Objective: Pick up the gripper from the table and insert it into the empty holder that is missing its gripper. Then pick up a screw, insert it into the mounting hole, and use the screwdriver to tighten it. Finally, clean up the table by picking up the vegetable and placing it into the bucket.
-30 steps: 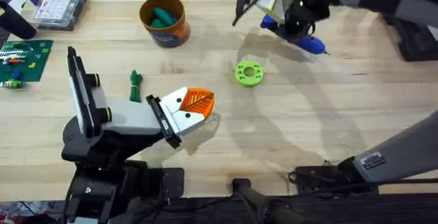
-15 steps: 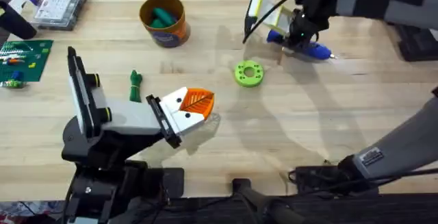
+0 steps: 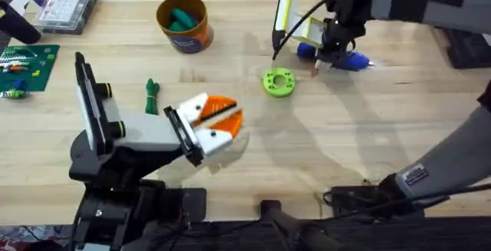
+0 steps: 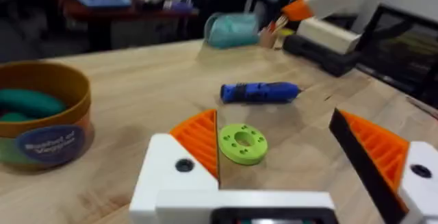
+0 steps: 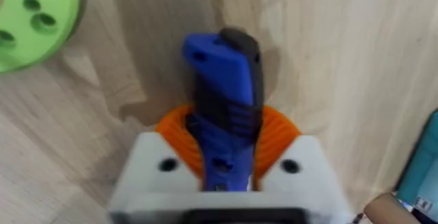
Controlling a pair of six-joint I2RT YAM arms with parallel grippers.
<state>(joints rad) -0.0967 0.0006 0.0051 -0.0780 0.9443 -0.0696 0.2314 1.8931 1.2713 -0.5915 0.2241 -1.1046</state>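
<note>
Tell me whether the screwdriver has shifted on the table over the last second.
Yes. The screwdriver, clamped in the right end effector, has edged toward the green disc, and sits slightly nearer it.

A blue screwdriver (image 3: pixel 341 55), a bright green disc (image 3: pixel 278 82), an orange bucket (image 3: pixel 184 22) with blue label.

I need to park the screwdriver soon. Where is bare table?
Bare wood runs right of the green disc and below the screwdriver, toward the near edge. A smaller patch lies between bucket and disc. It is crowded around the holder and vegetable.
</note>
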